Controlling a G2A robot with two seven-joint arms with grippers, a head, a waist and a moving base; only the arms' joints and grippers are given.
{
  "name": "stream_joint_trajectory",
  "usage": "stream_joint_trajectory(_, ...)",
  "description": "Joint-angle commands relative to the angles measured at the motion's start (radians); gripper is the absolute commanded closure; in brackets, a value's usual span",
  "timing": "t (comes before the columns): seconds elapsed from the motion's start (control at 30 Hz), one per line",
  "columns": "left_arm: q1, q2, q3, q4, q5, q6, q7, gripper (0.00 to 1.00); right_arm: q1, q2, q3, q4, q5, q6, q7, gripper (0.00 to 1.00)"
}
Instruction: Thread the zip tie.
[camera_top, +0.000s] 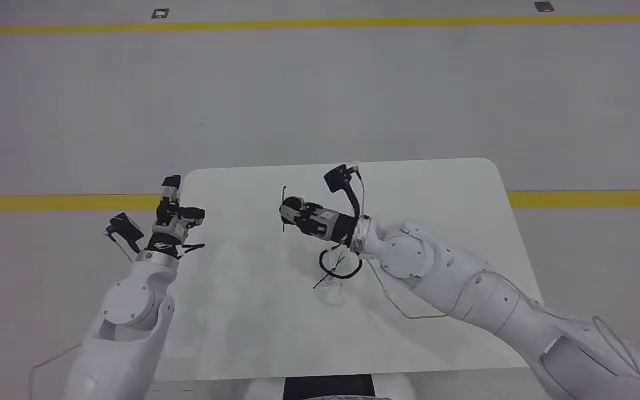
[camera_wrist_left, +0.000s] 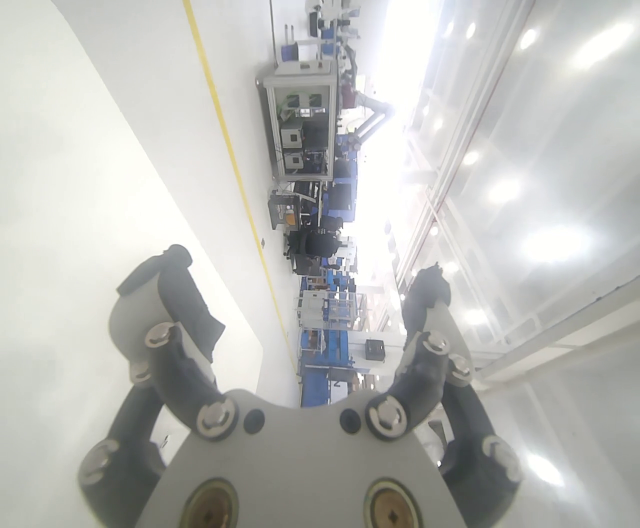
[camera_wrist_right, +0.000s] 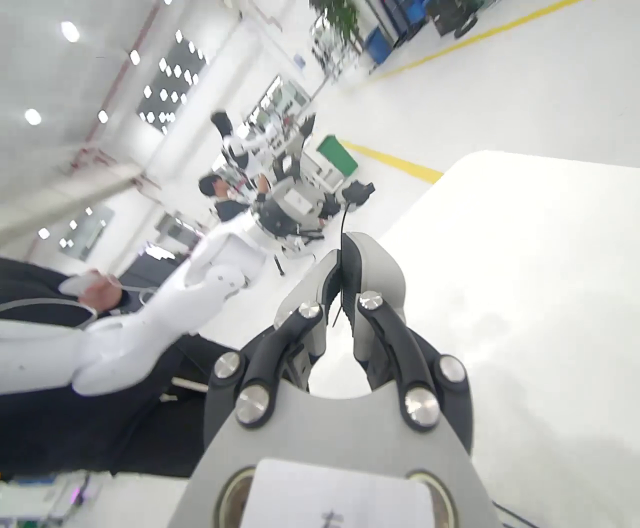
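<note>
White table (camera_top: 440, 190) is lying under both arms, with grey floor and a yellow floor line (camera_top: 300, 24) running beyond its far edge. I am watching the right gripper (camera_wrist_right: 342, 270) first. Its jaws are pressing together, and they are pinching the zip tie (camera_wrist_right: 343, 225), a thin black strap, between the pads. A long stretch of the strap is sticking out past the fingertips, and a shorter piece is poking back out of the pinch toward the palm.

From the top view, the right gripper (camera_top: 290, 212) is hanging over the middle of the table with the zip tie (camera_top: 283, 195) crossing its tips as a fine dark line. Both ends of the strap are standing free in the air, and I cannot tell which end is the head.

Out ahead of those tips, well apart from them, the left gripper (camera_top: 178, 202) is hovering at the table's side edge. In its own wrist view the left gripper (camera_wrist_left: 300, 272) is spreading its fingers (camera_wrist_left: 170, 280) wide with nothing between them. The table edge (camera_wrist_left: 75, 200) is lying to one side of them.
</note>
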Motion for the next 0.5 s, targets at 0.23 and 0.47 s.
stream_joint_trajectory(0.23,0.018,0.020,-0.025,0.059,-0.049,-0.094,-0.452,0.00,-0.038,-0.039,0.045,0.029,0.188,0.000,0.024,1.00)
stream_joint_trajectory(0.47,0.018,0.022,-0.032,0.060,-0.030,-0.104,-0.463,0.00,-0.038,-0.039,0.045,0.029,0.188,0.000,0.024,1.00)
